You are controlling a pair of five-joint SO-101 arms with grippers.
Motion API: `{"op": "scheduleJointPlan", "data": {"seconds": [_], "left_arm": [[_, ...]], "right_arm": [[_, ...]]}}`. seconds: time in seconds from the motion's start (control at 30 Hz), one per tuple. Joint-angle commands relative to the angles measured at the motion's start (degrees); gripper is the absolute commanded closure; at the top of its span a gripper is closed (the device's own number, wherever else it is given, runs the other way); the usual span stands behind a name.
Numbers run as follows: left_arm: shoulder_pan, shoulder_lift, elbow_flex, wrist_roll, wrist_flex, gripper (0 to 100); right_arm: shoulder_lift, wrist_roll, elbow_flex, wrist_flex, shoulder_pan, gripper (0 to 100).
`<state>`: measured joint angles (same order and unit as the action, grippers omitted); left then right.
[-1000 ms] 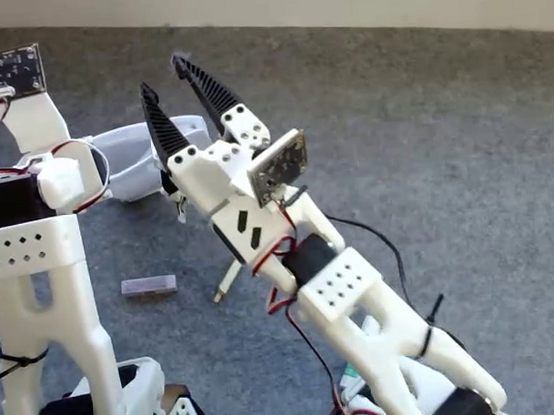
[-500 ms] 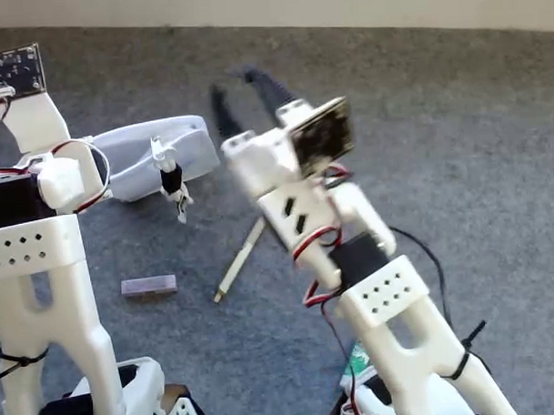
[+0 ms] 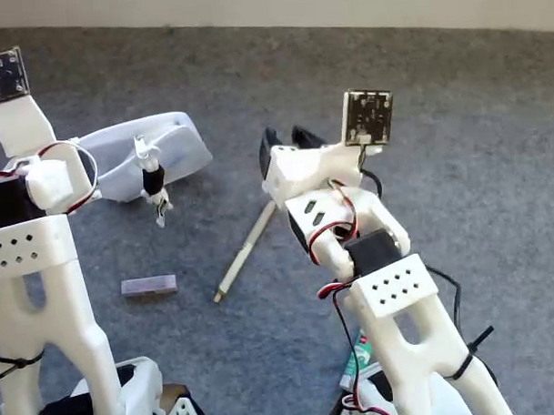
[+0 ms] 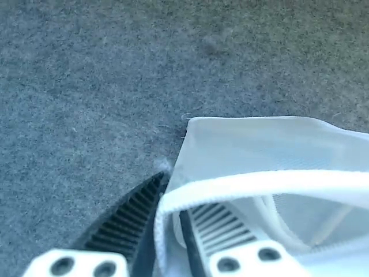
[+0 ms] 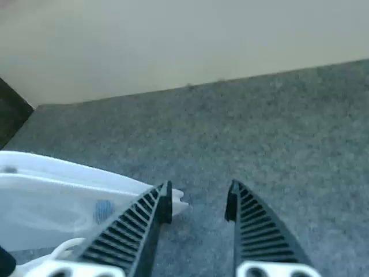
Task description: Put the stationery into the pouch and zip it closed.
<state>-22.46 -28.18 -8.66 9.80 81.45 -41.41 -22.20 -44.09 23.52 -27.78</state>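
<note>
The right arm has swung off from above the pouch and dropped toward the desk. The right jaws now hang over one end of the pencil, spread apart with nothing between them. The pouch has turned a little in the left arm's grip.

The left jaws are clenched on the pouch rim, one finger inside the mouth and one outside. The pouch lies just beside the right jaws, on the left arm's side. The pencil runs out from under the right jaws, its other end pointing away from them. A small block lies beyond the pencil, well apart from both jaws.

The step in hand looks like picking up the pencil. It would go best if the right jaws come down astride the shaft, nearer its middle than its end, so it does not tip when lifted. They should close across its thin width, not along it. The left jaws should hold the rim up so the mouth stays open.
</note>
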Motion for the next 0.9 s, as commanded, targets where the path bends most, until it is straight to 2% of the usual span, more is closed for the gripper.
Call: {"op": "scheduleJointPlan", "data": {"seconds": [0.0,0.37,0.73,0.87], "left_arm": [[-1.3,-1.5,0.7,-0.1,0.1,99],[-1.3,-1.5,-0.8,-0.1,-0.1,99],[-1.3,-1.5,-2.0,-0.1,-0.2,99],[-1.3,-1.5,-2.0,-0.1,-0.2,99]], "right_arm": [[1.2,-3.9,0.7,4.6,0.5,85.1],[18.4,-12.7,4.2,5.8,-1.1,85.1],[25.6,-14.2,6.1,5.6,-7.4,85.1],[31.7,-17.9,11.2,5.8,-7.5,85.1]]}}
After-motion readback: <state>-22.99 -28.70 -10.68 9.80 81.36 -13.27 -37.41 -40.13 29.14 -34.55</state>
